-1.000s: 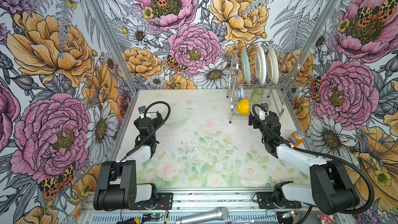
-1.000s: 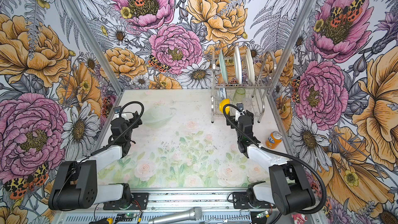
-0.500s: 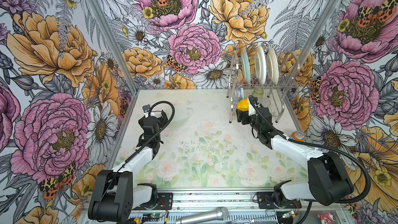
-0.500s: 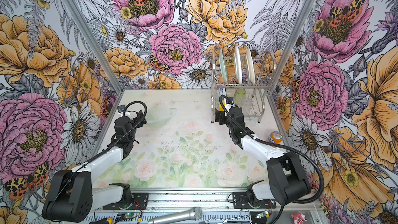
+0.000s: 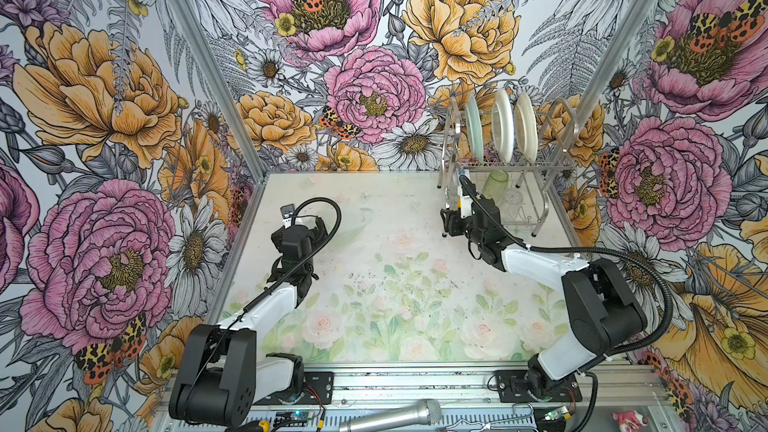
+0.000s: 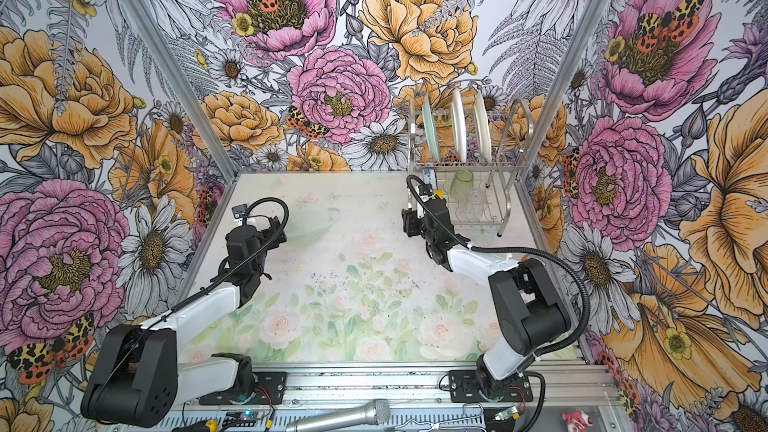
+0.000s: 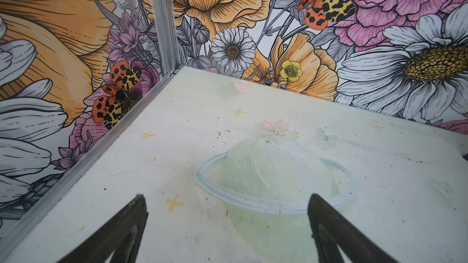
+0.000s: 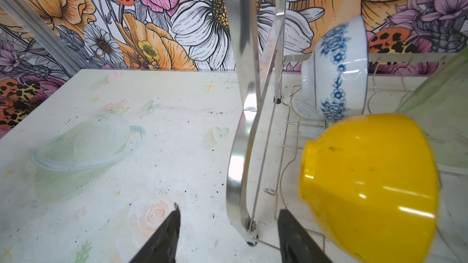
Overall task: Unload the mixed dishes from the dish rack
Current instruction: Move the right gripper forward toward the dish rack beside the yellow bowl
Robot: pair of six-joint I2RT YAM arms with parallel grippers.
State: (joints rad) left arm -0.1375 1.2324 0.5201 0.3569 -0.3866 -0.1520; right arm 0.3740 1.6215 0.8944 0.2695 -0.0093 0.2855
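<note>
**Right wrist view: jaws astride rack handle, yellow bowl just beside**

Right gripper (image 8: pixel 229 208) jaws stand part-way apart w/ nothing clamped. The foot of the arched handle (image 8: pixel 240 46) of the dish rack (image 8: pixel 410 58) sits btwn them, and one fingertip is just beside the yellow bowl (image 8: pixel 367 185). Can't tell if it touches. The low, end-on approach is prob. because the upper shelf roofs the lower tier, so bowls only come out sideways. As lined up, closing would pinch the handle, not the bowl, so the aim prob. needs shifting bowl-ward.

Left gripper (image 7: pixel 227 198) jaws are wide & empty over bare table (image 7: pixel 177 148), well apart from the rack. It's prob. keeping clear of the other arm.

Outward: the yellow bowl lies on its side, propped on the lower wires. The blue-and-white bowl (image 8: pixel 336 72) sits behind it, likewise tipped. Green tumbler (image 5: pixel 496 180) & clear glass (image 5: pixel 511 201) share that tier. Up top, the pale green plate (image 5: pixel 473 126), white plate (image 5: pixel 502 126) & cream plate (image 5: pixel 525 126) stand on edge, w/ the slots keeping them upright & apart. The rack sits at the table's far right corner. No dish is out yet, by the look.
</note>
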